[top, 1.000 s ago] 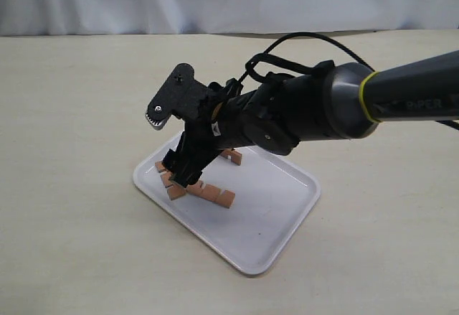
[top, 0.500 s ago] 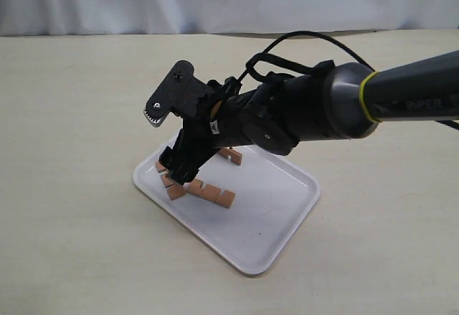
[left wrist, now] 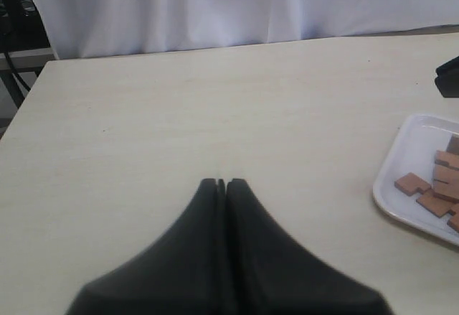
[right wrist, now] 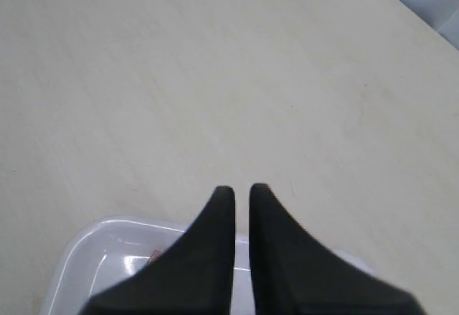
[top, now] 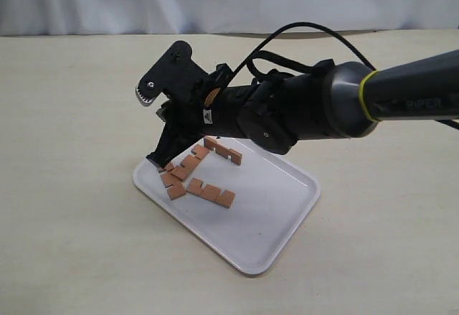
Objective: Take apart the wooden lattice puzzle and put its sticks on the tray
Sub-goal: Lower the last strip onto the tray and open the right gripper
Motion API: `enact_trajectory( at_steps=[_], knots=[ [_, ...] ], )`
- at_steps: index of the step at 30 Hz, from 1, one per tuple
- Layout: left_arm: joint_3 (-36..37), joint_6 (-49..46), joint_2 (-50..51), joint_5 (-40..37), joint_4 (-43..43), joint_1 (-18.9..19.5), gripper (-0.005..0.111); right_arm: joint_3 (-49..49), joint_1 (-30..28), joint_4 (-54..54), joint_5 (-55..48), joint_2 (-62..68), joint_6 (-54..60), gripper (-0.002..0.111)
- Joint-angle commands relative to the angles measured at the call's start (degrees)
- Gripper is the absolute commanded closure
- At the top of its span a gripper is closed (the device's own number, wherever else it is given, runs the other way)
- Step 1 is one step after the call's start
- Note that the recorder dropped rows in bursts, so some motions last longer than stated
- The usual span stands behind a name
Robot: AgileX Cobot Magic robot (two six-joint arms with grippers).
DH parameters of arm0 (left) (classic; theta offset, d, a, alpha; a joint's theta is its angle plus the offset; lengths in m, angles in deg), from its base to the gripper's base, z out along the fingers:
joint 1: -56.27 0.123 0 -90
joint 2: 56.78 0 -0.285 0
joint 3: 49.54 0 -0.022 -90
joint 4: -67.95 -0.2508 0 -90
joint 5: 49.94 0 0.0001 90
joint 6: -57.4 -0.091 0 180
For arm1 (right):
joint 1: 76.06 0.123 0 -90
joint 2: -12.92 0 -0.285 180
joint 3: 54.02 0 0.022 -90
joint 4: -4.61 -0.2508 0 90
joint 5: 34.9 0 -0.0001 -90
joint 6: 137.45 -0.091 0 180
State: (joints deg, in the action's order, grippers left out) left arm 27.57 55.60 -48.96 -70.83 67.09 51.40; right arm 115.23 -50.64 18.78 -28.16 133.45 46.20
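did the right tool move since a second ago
Yes. The right tool has drawn up and left, off the sticks, toward the left rim of the tray.

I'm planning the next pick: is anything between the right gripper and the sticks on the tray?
Nothing visible does. The right gripper, jaws shut with nothing between them, hangs over one corner of the tray, right beside the sticks, which lie loose and uncovered on it.
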Motion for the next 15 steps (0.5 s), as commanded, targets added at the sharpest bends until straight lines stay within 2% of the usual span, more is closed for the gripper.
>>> enact_trajectory(
  at_steps=[1,5,11,15],
  knots=[
    [0.1,0.1,0.0,0.7,0.0,-0.5,0.107,0.1,0.1,-0.4,-1.5,-0.5,-2.0,0.102],
    [0.1,0.1,0.0,0.7,0.0,-0.5,0.107,2.2,0.1,-0.4,-9.2,-0.5,-3.1,0.102],
    [0.1,0.1,0.0,0.7,0.0,-0.5,0.107,10.7,0.6,-7.6,-34.2,-0.5,-0.2,0.102],
    [0.1,0.1,0.0,0.7,0.0,-0.5,0.107,11.5,2.4,-13.6,-36.8,-0.5,7.0,0.102]
  ],
)
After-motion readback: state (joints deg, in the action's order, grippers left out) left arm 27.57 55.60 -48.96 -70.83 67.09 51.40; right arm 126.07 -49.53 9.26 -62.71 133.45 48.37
